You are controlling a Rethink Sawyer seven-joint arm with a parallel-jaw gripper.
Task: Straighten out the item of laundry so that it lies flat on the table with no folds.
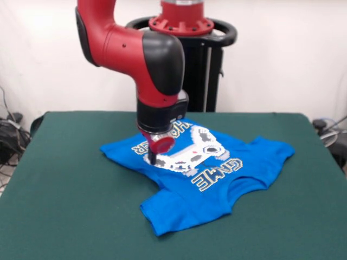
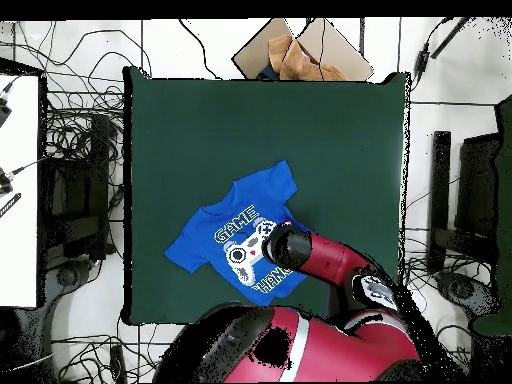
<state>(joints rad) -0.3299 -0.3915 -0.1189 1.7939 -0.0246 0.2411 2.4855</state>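
The item of laundry (image 1: 217, 187) is a bright blue T-shirt with a white game-controller print and "GAME" lettering, lying print-up near the middle of the green table (image 1: 70, 206). In the overhead view the item of laundry (image 2: 215, 240) sits left of centre on the table (image 2: 340, 150), turned at an angle. Its visible hem is smooth and both sleeves are spread out. My gripper (image 1: 152, 160) points straight down onto the printed chest, its tip touching or just above the cloth. From above, my gripper (image 2: 285, 245) hides the shirt's edge on that side.
Cardboard pieces (image 2: 300, 55) lie just beyond the table's far edge in the overhead view. Cables (image 2: 75, 150) and equipment crowd the floor on both sides. Wide bare felt surrounds the shirt.
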